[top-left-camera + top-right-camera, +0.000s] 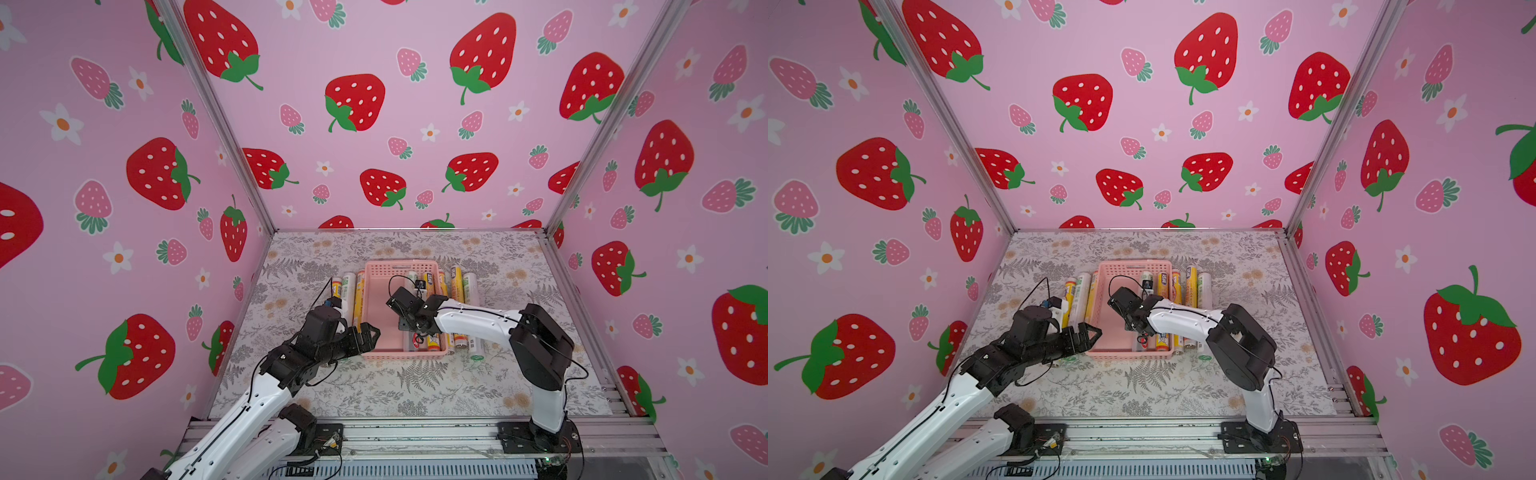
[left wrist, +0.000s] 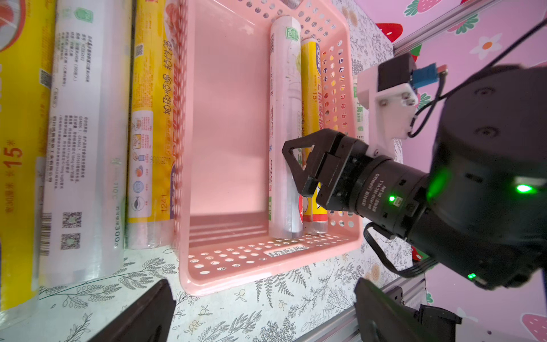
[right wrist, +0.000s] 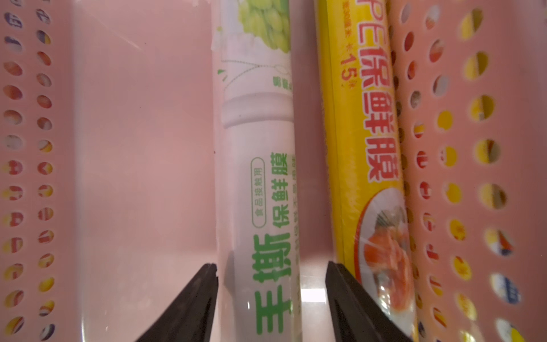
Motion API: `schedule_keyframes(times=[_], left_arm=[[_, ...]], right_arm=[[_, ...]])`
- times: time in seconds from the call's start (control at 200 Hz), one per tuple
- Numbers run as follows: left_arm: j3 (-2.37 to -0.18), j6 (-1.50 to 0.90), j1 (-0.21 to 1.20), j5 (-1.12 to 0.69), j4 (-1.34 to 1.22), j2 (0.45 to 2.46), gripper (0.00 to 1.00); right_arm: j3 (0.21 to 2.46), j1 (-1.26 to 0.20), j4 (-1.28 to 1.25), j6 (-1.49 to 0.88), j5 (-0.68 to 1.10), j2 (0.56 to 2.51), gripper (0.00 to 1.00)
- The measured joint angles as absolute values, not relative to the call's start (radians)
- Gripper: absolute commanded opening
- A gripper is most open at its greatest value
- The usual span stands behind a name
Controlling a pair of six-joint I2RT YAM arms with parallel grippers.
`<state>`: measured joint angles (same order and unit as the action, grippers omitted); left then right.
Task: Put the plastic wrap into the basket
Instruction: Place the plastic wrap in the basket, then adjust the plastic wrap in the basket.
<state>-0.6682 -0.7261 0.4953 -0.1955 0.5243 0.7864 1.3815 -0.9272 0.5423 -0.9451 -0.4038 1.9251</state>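
The pink basket [image 1: 401, 264] [image 1: 1133, 266] [image 2: 266, 268] stands mid-table. Two plastic wrap rolls lie along its right side: a white roll with green print [image 1: 411, 277] [image 2: 285, 118] [image 3: 257, 177] and a yellow one [image 1: 429, 286] [image 2: 310, 74] [image 3: 364, 133] against the wall. My right gripper [image 1: 411, 328] [image 2: 296, 170] [image 3: 270, 265] reaches down into the basket and straddles the white roll. Its jaws are open, with a gap showing beside the roll. My left gripper [image 1: 368, 336] [image 2: 262, 284] hangs open and empty by the basket's near left corner.
Three more rolls lie on the table left of the basket: yellow [image 2: 20, 148], white [image 2: 85, 148] and yellow [image 2: 151, 118]. Further rolls, yellow [image 1: 457, 286] and white [image 1: 469, 291], lie along its right side. Metal rails edge the floral table.
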Motion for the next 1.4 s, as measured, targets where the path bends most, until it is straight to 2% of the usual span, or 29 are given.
schedule_keyframes(times=[0.14,0.335,0.56,0.79,0.965,1.401], left_arm=[[-0.716,-0.718,0.496,-0.231,0.519,0.865,0.99],[-0.75,-0.727,0.521,-0.274,0.439,1.017,0.99],[-0.753,-0.749,0.569,-0.307,0.289,1.158,1.0],[-0.78,-0.76,0.614,-0.305,0.176,1.32,1.0],[-0.826,-0.759,0.643,-0.267,0.145,1.439,1.0],[-0.927,-0.716,0.664,-0.173,0.164,1.574,1.0]], right_arm=[[1.381,-0.927,0.548,-0.911,-0.402,1.824,0.66],[1.35,-0.912,0.553,-0.859,-0.428,1.568,0.68],[1.114,-0.781,0.584,-0.834,-0.434,1.357,0.7],[0.912,-0.645,0.619,-0.822,-0.398,1.33,0.7],[0.861,-0.591,0.589,-0.801,-0.355,1.316,0.7],[0.777,-0.498,0.448,-0.749,-0.233,1.336,0.69]])
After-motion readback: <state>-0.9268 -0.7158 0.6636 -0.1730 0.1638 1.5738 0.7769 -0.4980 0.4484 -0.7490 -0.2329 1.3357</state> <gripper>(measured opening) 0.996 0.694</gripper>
